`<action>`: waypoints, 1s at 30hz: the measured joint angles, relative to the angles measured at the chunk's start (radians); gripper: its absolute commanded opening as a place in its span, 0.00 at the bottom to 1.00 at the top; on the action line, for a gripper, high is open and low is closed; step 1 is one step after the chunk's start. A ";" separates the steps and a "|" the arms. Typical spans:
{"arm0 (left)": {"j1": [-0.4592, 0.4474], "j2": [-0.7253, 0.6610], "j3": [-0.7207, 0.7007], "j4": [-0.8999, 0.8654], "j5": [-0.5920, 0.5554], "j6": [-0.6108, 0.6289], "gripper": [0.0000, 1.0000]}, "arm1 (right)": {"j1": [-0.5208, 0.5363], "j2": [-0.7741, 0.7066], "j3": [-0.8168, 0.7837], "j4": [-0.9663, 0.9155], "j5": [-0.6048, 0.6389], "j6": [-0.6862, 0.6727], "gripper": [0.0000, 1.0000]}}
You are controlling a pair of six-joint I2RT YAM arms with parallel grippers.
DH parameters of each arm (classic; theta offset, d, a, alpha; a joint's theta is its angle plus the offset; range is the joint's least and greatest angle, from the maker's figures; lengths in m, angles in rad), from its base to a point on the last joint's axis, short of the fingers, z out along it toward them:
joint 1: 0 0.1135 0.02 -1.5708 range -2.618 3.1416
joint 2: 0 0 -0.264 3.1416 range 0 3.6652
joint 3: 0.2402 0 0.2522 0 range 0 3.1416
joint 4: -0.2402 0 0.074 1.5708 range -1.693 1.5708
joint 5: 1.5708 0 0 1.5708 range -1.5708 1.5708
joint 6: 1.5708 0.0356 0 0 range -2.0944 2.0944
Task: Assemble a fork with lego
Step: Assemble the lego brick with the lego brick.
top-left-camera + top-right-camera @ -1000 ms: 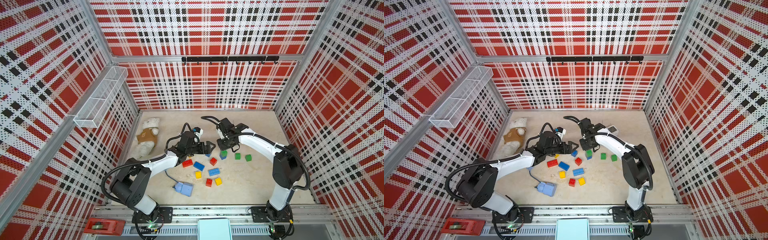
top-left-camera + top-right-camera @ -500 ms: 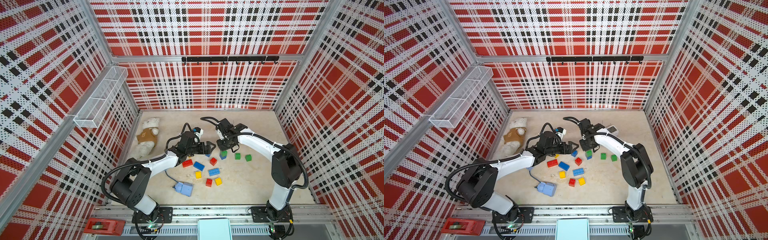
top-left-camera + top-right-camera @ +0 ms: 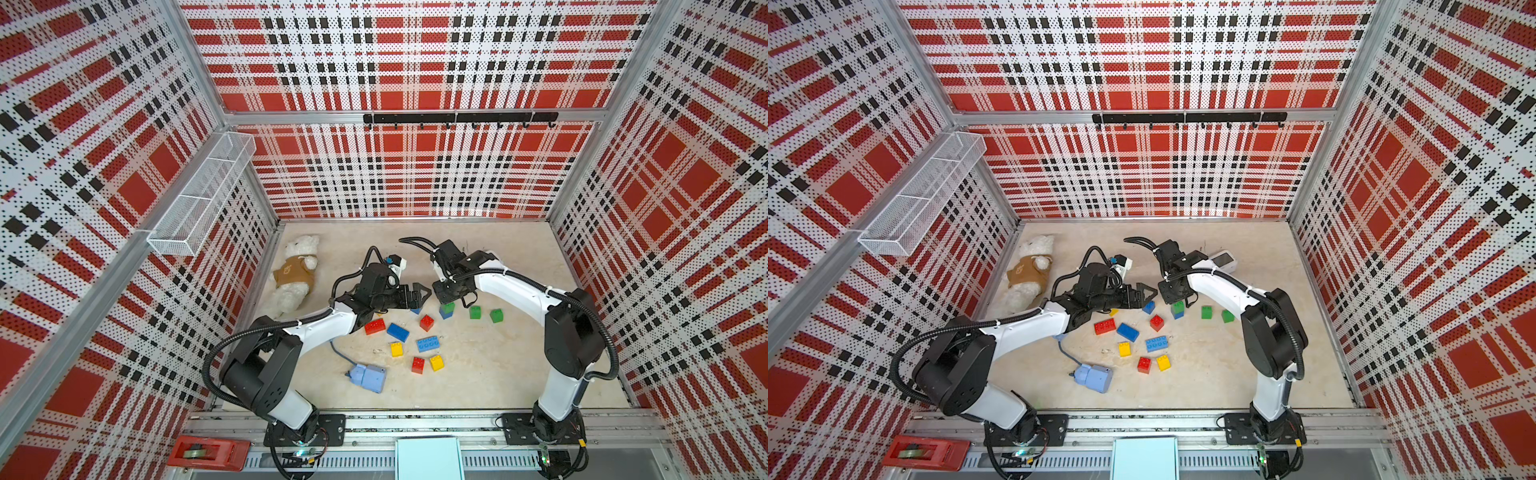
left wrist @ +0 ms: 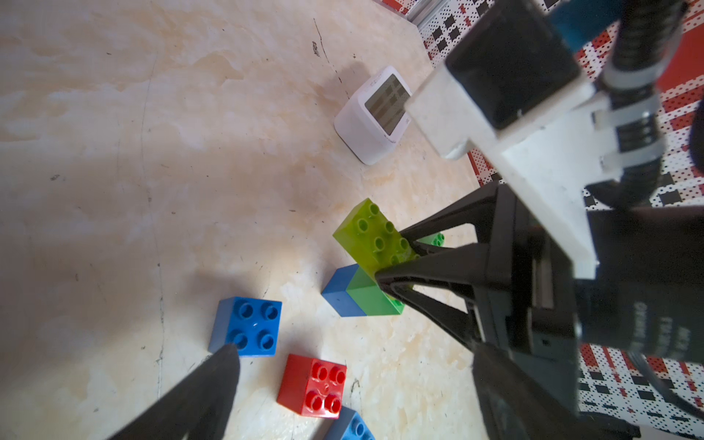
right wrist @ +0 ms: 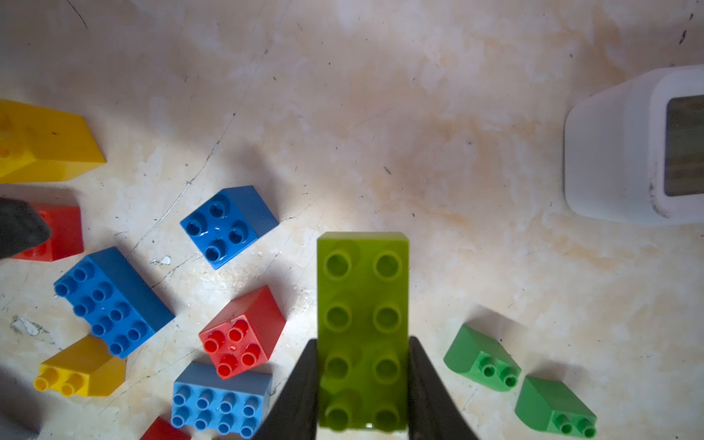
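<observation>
I am holding one lime brick (image 5: 362, 289) in my right gripper (image 5: 363, 344), low in the middle of the right wrist view. Its two fingers (image 5: 301, 388) are pressing together on the long smooth sides near one end, and most of the brick is sticking out free, seemingly lifted above the table (image 5: 419, 114).

I am judging it light, hard and stiff, but a little slippery. So the flat sides are the good place to take hold, not the studs.

My left gripper (image 3: 420, 294), in the middle of a top view, is standing with its fingers spread wide and is holding nothing, near a dark blue square brick (image 3: 415, 310).

The other bricks (image 3: 428, 344) are lying loose, except for a green one stacked on a dark blue one, in the lower middle of both top views. I am counting three red, three yellow, three dark blue, one light blue, three green and this one lime.
</observation>
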 measured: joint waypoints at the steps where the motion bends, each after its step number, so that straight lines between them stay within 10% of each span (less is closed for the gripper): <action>1: 0.000 -0.003 -0.003 0.001 -0.001 0.000 0.98 | 0.000 -0.005 -0.009 0.010 0.000 0.000 0.00; 30: -0.010 -0.018 -0.018 0.010 -0.018 0.000 0.98 | 0.022 -0.128 -0.217 0.238 0.041 0.050 0.00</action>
